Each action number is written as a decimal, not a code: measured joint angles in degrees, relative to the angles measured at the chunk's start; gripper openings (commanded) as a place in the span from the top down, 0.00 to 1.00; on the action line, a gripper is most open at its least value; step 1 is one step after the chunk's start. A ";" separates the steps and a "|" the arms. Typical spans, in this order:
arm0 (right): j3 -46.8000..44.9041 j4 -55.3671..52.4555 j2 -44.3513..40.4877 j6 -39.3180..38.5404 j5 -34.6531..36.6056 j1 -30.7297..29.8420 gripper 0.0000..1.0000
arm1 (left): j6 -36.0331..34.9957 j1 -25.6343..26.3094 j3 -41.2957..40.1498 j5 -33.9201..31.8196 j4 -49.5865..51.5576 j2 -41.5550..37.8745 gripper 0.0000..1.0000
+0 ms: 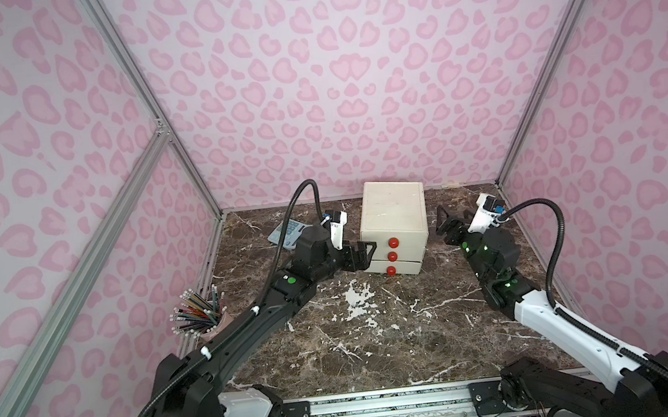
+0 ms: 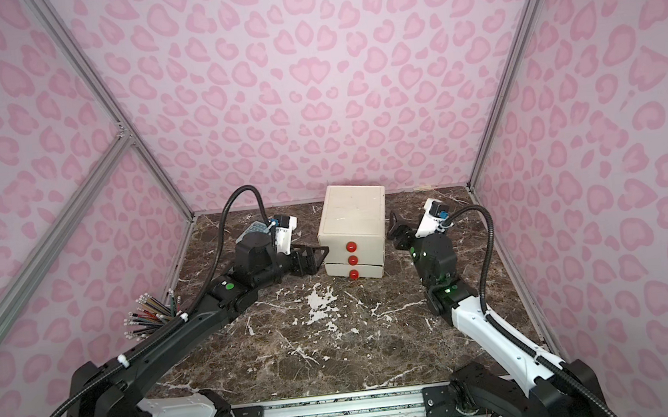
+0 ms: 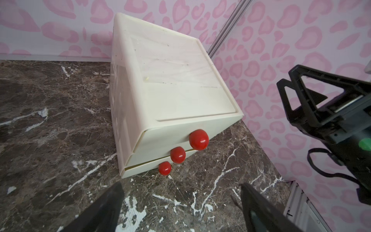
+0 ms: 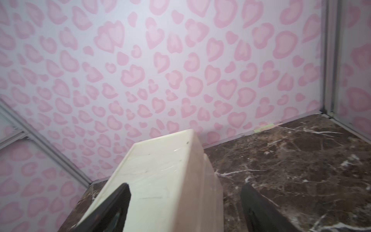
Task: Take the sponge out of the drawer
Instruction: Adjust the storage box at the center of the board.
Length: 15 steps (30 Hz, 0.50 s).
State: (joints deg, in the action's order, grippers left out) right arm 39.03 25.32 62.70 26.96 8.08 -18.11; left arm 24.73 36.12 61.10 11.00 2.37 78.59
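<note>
A cream drawer unit point(image 1: 393, 212) point(image 2: 352, 216) with three red knobs point(image 1: 391, 257) stands at the back middle of the marble table. Its bottom drawer point(image 3: 140, 167) is pulled out a crack, showing a dark slit; the two above are closed. The sponge is hidden. My left gripper point(image 1: 364, 254) point(image 2: 314, 257) point(image 3: 180, 184) is open and empty, raised at the unit's front left corner. My right gripper point(image 1: 446, 219) point(image 2: 398, 224) point(image 4: 184, 185) is open at the unit's right side. Neither finger point(image 4: 120, 200) is over the top.
A grey-blue calculator point(image 1: 286, 233) lies at the back left behind my left wrist. A pink cup of pencils point(image 1: 200, 314) stands by the left wall under my left forearm. Pink patterned walls close in three sides.
</note>
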 measured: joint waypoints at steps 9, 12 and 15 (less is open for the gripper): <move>-0.81 0.28 4.37 0.70 -8.63 3.61 0.14 | -2.58 0.00 5.66 -0.96 4.50 10.43 0.09; -0.87 1.40 5.97 0.66 -12.87 3.61 0.16 | -3.87 -0.17 7.58 -2.25 4.57 12.09 0.09; -0.61 2.16 7.76 0.63 -15.93 3.61 0.18 | -5.16 -0.96 9.97 -3.17 4.76 14.45 0.09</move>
State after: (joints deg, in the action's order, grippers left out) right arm 38.41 27.49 70.46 27.59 -7.86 -14.50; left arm 19.57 35.16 71.07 7.84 7.14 93.03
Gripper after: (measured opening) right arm 0.833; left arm 0.907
